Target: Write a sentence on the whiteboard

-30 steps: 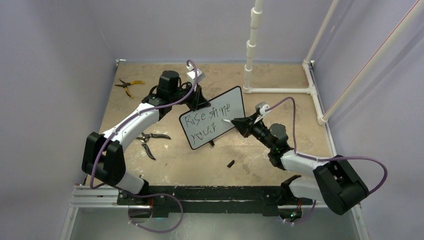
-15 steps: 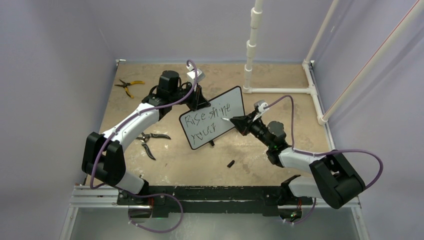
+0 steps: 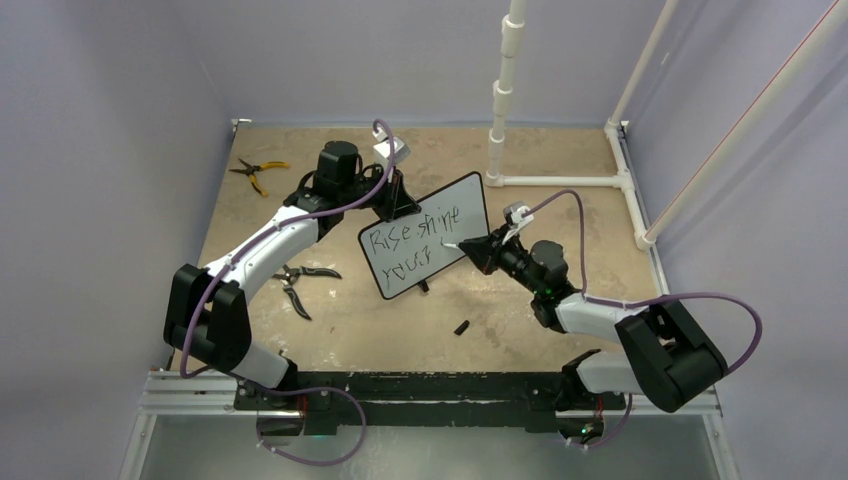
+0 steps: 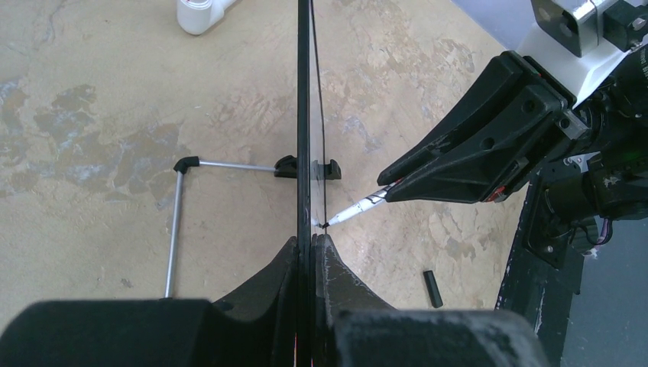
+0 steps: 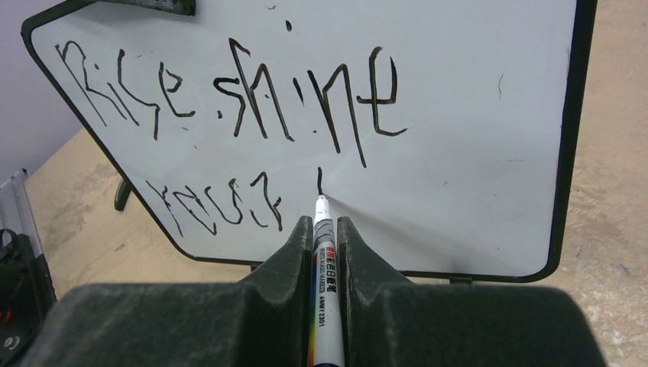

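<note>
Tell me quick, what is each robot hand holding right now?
Left gripper: shut on the whiteboard, at its edge.
Right gripper: shut on the marker, tip at the whiteboard.

- The whiteboard (image 3: 425,235) stood on the bench (image 3: 560,215), about mid-bench.
- The sentence (image 5: 229,92) ran across the whiteboard's face in two lines, one above the other.
- The left fingers (image 4: 275,275) clamped the whiteboard's top edge, one on each side.
- The right fingers (image 5: 286,260) sat before the whiteboard's face with the marker (image 5: 324,260) between them, its tip touching the face below the upper line.
- The near pliers (image 3: 300,280) lay left of the whiteboard, and the far pliers (image 3: 257,171) lay well apart from it, behind and to the left.
- A small cylinder (image 3: 462,327) lay in front of the whiteboard.
- A pipe frame (image 3: 560,181) stood behind the whiteboard, to the right.
</note>
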